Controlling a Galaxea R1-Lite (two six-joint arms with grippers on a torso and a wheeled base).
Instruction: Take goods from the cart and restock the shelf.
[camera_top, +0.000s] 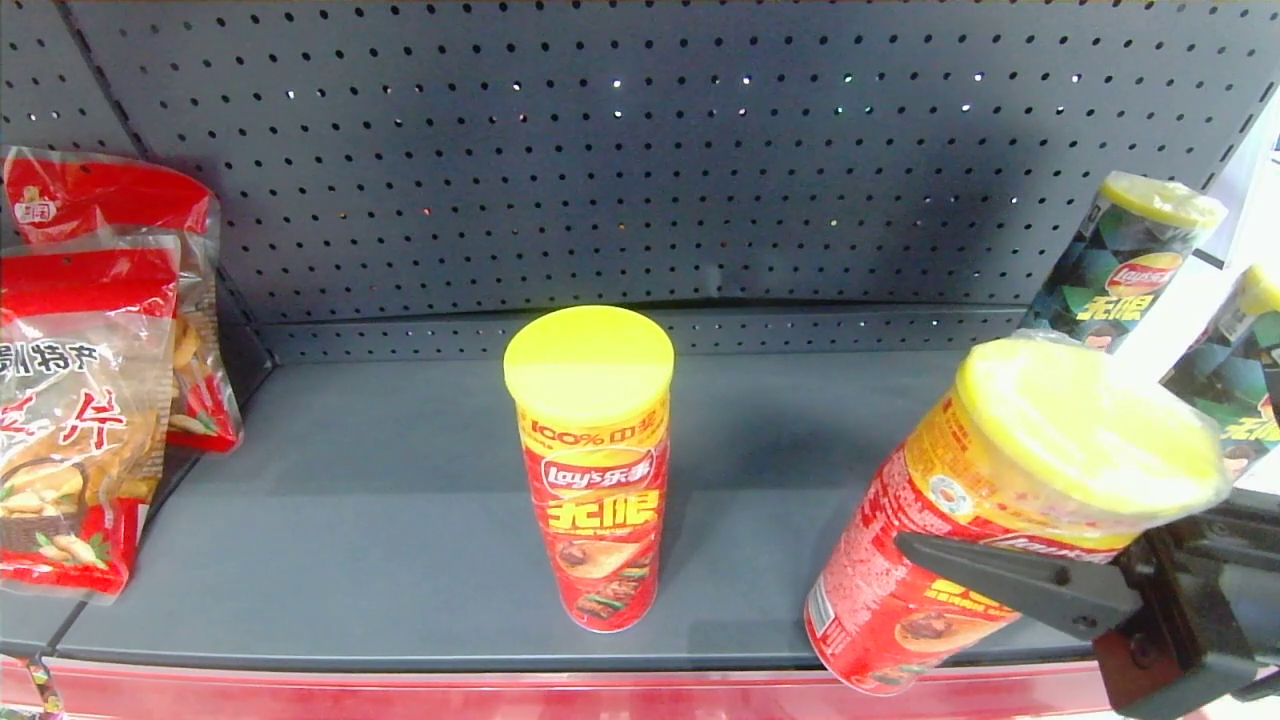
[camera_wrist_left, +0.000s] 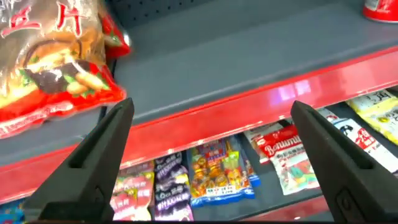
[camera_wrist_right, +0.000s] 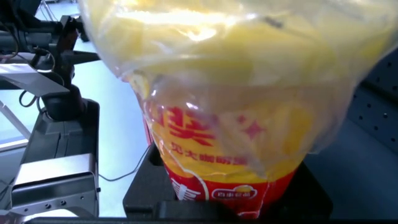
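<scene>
A red chips can (camera_top: 597, 500) with a yellow lid stands upright in the middle of the grey shelf (camera_top: 380, 520). My right gripper (camera_top: 1010, 565) is shut on a second red can (camera_top: 1000, 510), which tilts over the shelf's front right corner. Its wrapped yellow lid and red label (camera_wrist_right: 230, 143) sit close to the right wrist camera. My left gripper (camera_wrist_left: 211, 112) is open with nothing between its fingers, held low in front of the shelf's red front edge (camera_wrist_left: 249, 99).
Peanut bags (camera_top: 90, 400) stand at the shelf's left end, one also close to the left gripper (camera_wrist_left: 50, 62). Dark green chips cans (camera_top: 1125, 265) stand to the right. A pegboard wall (camera_top: 640, 150) backs the shelf. Several candy packs (camera_wrist_left: 217, 174) fill the lower shelf.
</scene>
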